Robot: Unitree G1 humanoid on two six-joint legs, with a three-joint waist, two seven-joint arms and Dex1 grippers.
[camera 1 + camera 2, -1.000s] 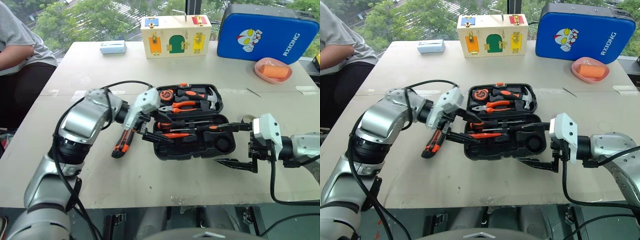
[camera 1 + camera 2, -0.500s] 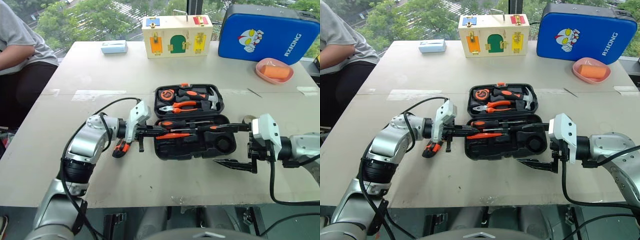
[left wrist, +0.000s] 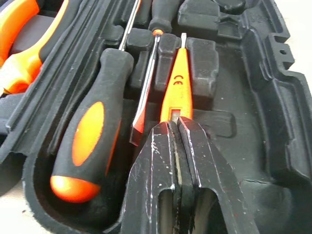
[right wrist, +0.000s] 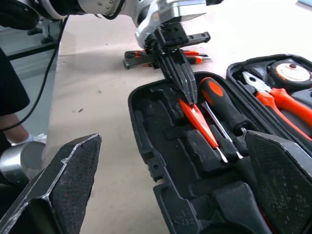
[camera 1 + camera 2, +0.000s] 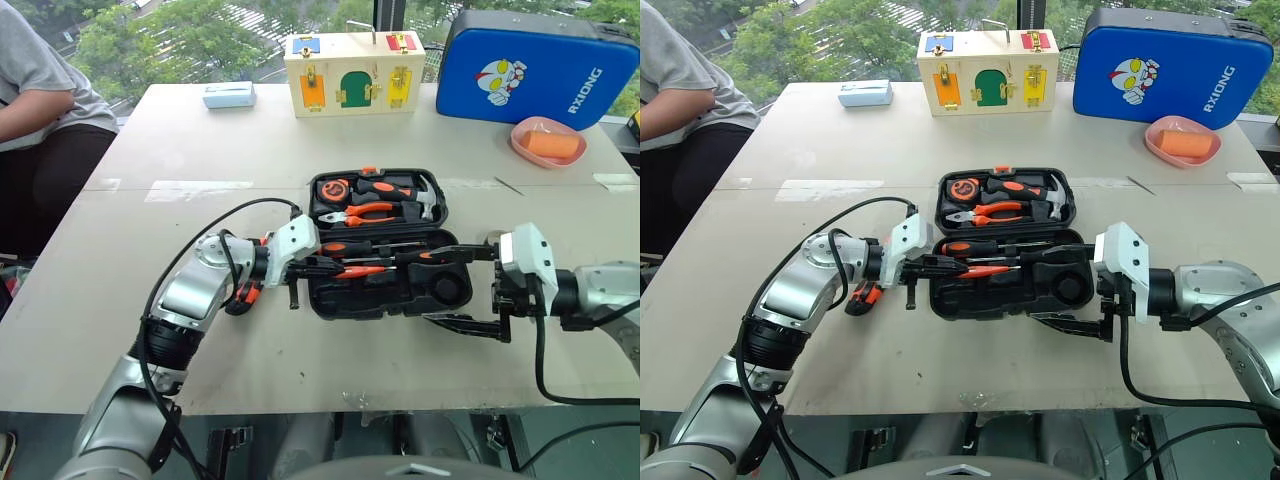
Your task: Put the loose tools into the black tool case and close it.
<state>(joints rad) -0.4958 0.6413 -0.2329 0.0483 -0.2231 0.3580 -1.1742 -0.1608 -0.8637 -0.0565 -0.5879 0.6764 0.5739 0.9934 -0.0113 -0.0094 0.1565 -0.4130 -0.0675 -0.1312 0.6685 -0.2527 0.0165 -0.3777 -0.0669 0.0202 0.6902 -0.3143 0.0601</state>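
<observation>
Behind my table (image 5: 200,150) I see green treetops through the window, and a person's arm and grey sleeve (image 5: 35,85) at the far left edge. On the far side of the table, going left to right, sit a small pale box (image 5: 227,94), a wooden latch board (image 5: 353,72), a blue padded case (image 5: 535,65) with a cartoon figure, and a pink dish (image 5: 546,140). Nearer me, the orange-and-black utility knife (image 5: 243,295) lies on the table just left of the black tool case (image 5: 385,245), partly behind my left arm. My left claw (image 5: 322,268) reaches over the left end of the case's near half, and its fingers (image 3: 165,161) are pressed together on the tail end of the slim all-orange tester screwdriver (image 3: 176,87), which lies along the tray. Just beside the tester sits a thin steel shaft, and beyond that a black-and-orange screwdriver (image 3: 90,136) rests in its recess. The case lies open, its far half holding the orange-handled pliers (image 5: 362,212), a hammer (image 5: 400,190) and a round tape measure (image 5: 332,189). A second black-and-orange screwdriver (image 5: 450,254) lies across the right part of the near tray, its handle close to my right arm. My right claw (image 5: 468,290) hangs at the case's right end with its fingers (image 4: 68,180) spread wide, holding nothing.
</observation>
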